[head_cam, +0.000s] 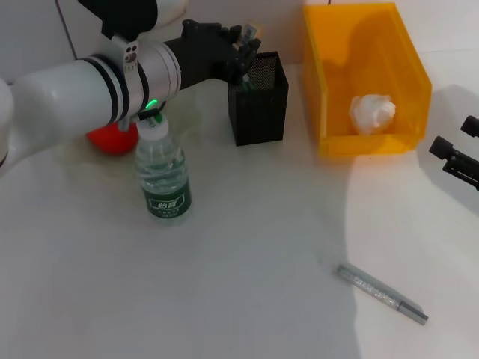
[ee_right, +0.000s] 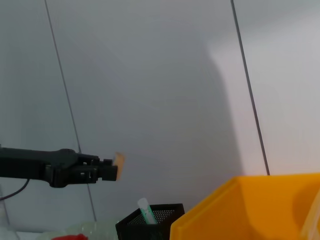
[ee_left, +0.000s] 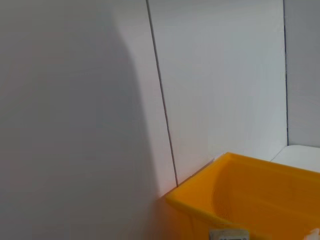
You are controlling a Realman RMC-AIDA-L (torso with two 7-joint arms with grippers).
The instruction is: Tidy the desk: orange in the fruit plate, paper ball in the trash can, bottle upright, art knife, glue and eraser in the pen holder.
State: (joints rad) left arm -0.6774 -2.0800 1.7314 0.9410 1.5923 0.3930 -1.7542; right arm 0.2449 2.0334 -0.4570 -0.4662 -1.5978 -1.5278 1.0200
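Nearest, a grey metal art knife (head_cam: 382, 293) is lying on the white desk (head_cam: 247, 247). Standing upright at left is the clear plastic bottle (head_cam: 162, 176). Beyond it, the left gripper (head_cam: 248, 39) is gripping a small tan eraser (ee_right: 119, 160) above the black mesh pen holder (head_cam: 259, 101). Rightward, the white crumpled paper ball (head_cam: 372, 111) is lying inside the orange-yellow trash can (head_cam: 322, 97). At far left, the red-orange orange (head_cam: 107, 139) is peeking out. The right gripper (head_cam: 455, 155) is waiting at the right edge; it is spread.

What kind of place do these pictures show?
Probably a staged desk in a lab: a white table against plain white wall panels, with a pen holder, trash can and bottle.
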